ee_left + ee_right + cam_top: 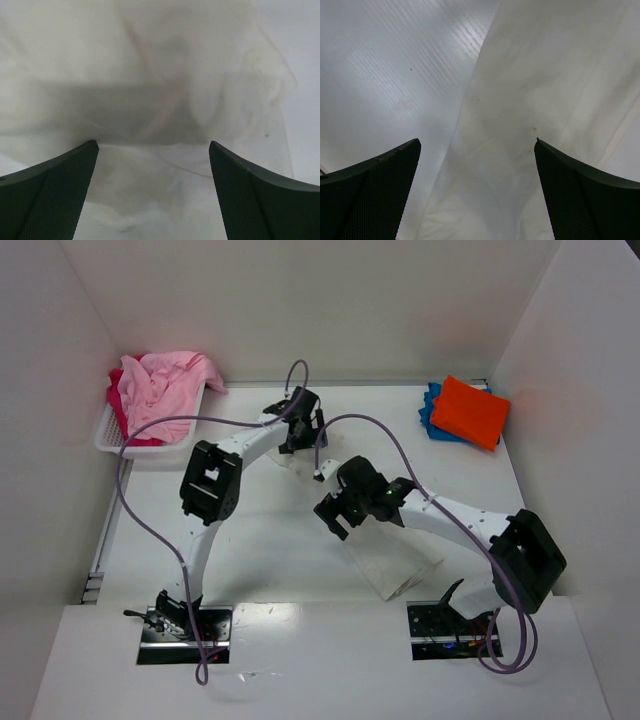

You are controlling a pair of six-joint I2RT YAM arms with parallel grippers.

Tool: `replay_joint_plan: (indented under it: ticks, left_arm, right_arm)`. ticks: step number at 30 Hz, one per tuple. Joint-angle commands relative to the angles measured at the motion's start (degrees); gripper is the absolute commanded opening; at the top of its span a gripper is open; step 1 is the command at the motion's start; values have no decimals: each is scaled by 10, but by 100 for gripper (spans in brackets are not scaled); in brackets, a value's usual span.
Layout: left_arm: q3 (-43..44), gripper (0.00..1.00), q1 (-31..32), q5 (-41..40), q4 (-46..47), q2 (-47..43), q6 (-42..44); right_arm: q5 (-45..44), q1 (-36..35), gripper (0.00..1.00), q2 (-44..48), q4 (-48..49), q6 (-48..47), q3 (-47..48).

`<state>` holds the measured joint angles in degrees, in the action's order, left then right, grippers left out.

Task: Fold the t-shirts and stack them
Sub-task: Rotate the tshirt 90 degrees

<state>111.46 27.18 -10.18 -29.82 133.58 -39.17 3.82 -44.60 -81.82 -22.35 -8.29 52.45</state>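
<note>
Reaching over the cream-white t-shirt (395, 575) lying mid-table, we hold our left gripper (153, 143) and right gripper (477, 140) with fingers spread apart, pinching nothing.

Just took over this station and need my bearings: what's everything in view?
cream shirt: 1, cream-white, mid-table, under both arms
pink shirt: 1, light pink, heaped in basket
red shirt: 1, magenta-red, in basket beneath pink
orange shirt: 1, orange, folded, far right, atop blue
blue shirt: 1, blue, under orange
basket: 1, white, far left
table: 1, white
cables: 2, purple, one per arm
left fingers: 2, black, open over cream shirt
right fingers: 2, black, open over cream shirt's edge
</note>
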Motion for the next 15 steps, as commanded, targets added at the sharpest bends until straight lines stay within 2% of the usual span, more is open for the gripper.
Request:
replay_joint_plan:
  ticks: [1, 6, 15]
  left_arm:
    - [-57, 99, -74, -5, 13, -86, -19]
    - [-89, 99, -113, 8, 23, -90, -29]
    - [-71, 99, -113, 35, 38, -45, -35]
  right_arm:
    - [-26, -3, 100, -9, 11, 9, 12]
    - [-57, 7, 100, -29, -6, 9, 30]
    - [-48, 25, 100, -29, -6, 14, 30]
